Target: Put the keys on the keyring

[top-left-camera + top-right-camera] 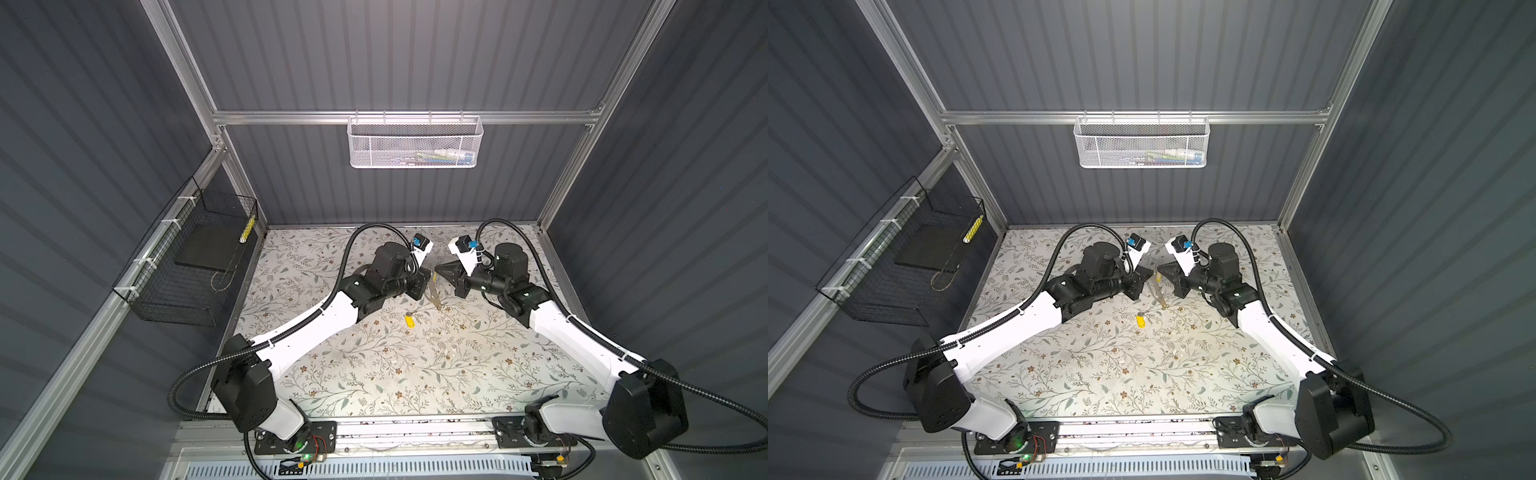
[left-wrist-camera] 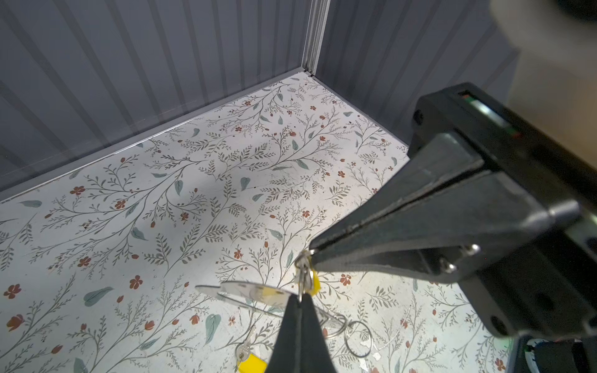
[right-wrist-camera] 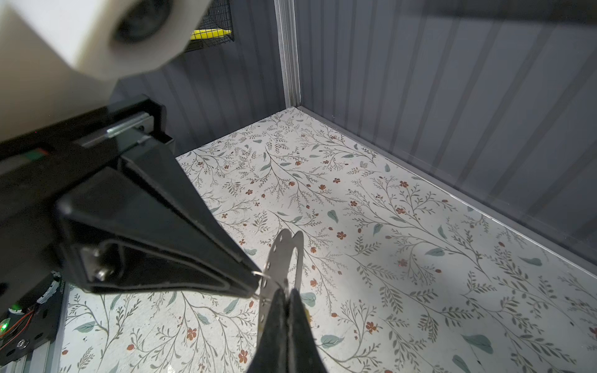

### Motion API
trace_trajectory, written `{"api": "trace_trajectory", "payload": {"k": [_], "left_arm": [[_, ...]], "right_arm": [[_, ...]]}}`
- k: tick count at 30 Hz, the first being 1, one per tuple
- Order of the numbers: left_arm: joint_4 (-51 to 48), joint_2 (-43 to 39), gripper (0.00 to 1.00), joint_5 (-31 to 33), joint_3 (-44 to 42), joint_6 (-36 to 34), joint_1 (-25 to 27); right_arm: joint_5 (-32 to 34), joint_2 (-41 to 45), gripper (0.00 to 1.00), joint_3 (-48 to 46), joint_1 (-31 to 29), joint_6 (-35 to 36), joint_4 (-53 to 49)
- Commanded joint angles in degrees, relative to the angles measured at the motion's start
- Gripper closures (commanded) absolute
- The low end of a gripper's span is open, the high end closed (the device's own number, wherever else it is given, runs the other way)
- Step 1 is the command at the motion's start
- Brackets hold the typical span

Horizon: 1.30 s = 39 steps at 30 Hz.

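Note:
Both grippers meet tip to tip above the middle of the floral table. My left gripper [image 2: 300, 298] is shut on the thin metal ring of a yellow key [image 2: 315, 281]. My right gripper [image 3: 286, 292] is shut on the same ring from the other side, and the tag hangs below it. The keyring [image 2: 255, 290], a flat silvery-grey oval loop, slants from that point down toward the table in both top views [image 1: 434, 295]. I cannot tell whether the ring passes through it. A second yellow key [image 1: 410, 322] lies flat on the table nearby.
Two split rings [image 2: 357, 339] hang from the lower end of the keyring. A white mesh basket [image 1: 415, 145] hangs on the back wall. A black wire basket [image 1: 187, 266] hangs on the left wall. Grey walls close in three sides.

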State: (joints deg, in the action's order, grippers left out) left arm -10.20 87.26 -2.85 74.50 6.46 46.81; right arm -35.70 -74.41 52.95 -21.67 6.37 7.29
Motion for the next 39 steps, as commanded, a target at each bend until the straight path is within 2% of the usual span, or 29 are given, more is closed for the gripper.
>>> {"api": "trace_trajectory", "payload": {"k": [1, 5, 12, 16, 39], "left_arm": [[0.9, -0.3, 1.0, 2.5, 1.1, -0.1, 0.2], [0.8, -0.2, 1.0, 2.5, 1.2, 0.0, 0.4], [1.1, -0.1, 1.0, 7.0, 1.2, 0.5, 1.6], [1.5, 0.9, 1.0, 7.3, 1.5, 0.4, 2.4], [4.5, -1.4, 1.0, 3.8, -0.5, -1.2, 3.4]], "right_arm": [[0.6, 0.7, 1.0, 0.4, 0.4, -0.9, 1.5], [-1.5, 1.1, 1.0, 0.2, 0.4, -0.3, 0.9], [-4.3, 0.7, 1.0, 0.3, 0.6, 0.9, 0.5], [-5.5, 0.0, 1.0, 1.0, 0.7, 0.5, 0.5], [-2.4, -1.6, 1.0, 1.9, 2.9, -2.8, 0.1]]}}
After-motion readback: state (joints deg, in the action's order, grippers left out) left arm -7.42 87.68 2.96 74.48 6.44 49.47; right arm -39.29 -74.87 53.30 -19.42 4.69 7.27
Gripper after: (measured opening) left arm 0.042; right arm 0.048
